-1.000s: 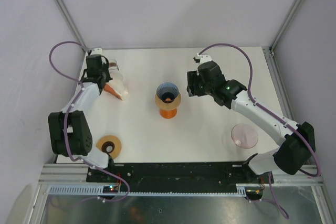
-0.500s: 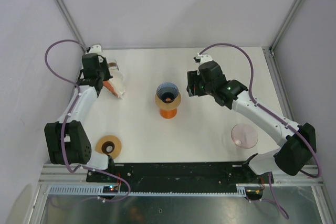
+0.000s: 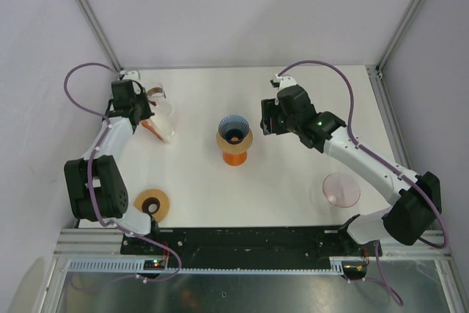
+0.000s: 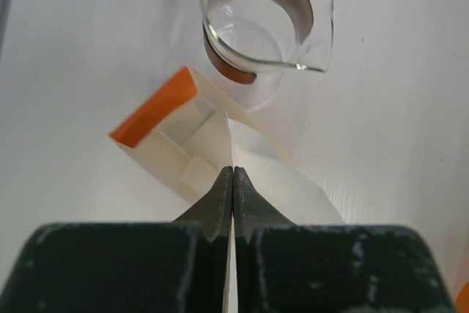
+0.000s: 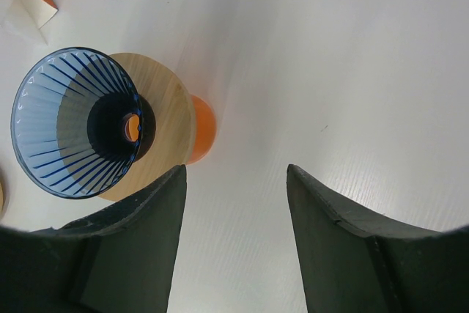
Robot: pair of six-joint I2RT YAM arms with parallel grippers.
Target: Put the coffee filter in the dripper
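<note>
My left gripper [image 3: 146,117] [image 4: 233,171] is at the far left of the table, shut on a thin white coffee filter [image 4: 282,181] at the mouth of an open cream filter box with an orange flap [image 4: 157,111] [image 3: 163,132]. The blue ribbed dripper [image 3: 234,128] [image 5: 69,122] sits on a wooden ring over an orange cup [image 5: 201,130] in the middle of the table; it holds no filter. My right gripper [image 3: 265,124] [image 5: 236,172] is open and empty, just right of the dripper.
A glass carafe [image 3: 160,99] [image 4: 267,20] stands just beyond the filter box. A pink round lid [image 3: 341,190] lies at the right front. A brown ring [image 3: 152,203] lies at the left front beside the left arm's base.
My left arm has turned its wrist a little but hardly moved, and the filter box shows no clear shift. The right arm and the dripper have not moved.
</note>
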